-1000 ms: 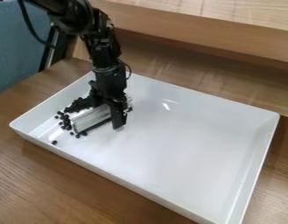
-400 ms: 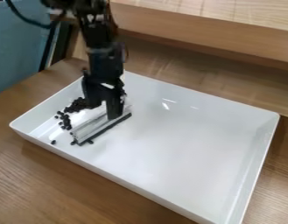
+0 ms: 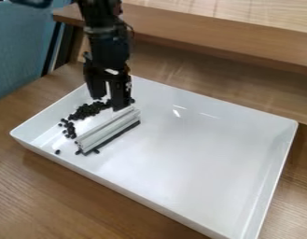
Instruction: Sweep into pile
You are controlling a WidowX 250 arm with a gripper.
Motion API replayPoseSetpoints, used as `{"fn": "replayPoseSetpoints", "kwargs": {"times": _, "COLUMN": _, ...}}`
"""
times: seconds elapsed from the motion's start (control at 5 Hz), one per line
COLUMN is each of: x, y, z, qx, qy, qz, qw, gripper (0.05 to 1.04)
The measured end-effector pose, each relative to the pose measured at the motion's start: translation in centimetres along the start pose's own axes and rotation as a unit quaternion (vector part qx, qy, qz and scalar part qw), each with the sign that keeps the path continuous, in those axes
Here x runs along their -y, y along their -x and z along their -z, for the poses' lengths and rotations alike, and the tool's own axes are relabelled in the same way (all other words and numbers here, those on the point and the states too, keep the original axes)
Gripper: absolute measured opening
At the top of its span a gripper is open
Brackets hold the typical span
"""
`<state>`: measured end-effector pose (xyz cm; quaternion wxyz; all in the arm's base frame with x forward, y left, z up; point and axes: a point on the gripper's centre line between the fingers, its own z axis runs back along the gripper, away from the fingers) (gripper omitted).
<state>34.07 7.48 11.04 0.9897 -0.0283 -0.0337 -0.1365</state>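
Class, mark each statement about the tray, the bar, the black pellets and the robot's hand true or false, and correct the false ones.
1. The white tray rests on a wooden table. True.
2. The silver bar stands upright on one end. False: the silver bar lies on its side in the tray.
3. The two fingers of the hand are spread apart. True.
4. Most pellets are along the tray's right-hand wall in the picture. False: the black pellets are in its left part.
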Motion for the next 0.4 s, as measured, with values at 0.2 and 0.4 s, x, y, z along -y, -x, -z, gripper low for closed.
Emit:
{"fn": "replayPoseSetpoints", "kwargs": {"times": 0.2, "x": 1.14, "y": -0.18, "z": -0.72, "qx": 0.0, "qy": 0.007, "qz": 0.014, "qw": 0.9999, "gripper": 1.005}}
{"fn": "replayPoseSetpoints", "kwargs": {"times": 0.4, "x": 1.7, "y": -0.23, "z": -1.47, "qx": 0.01, "qy": 0.014, "qz": 0.018, "qw": 0.9997, "gripper": 1.004}}
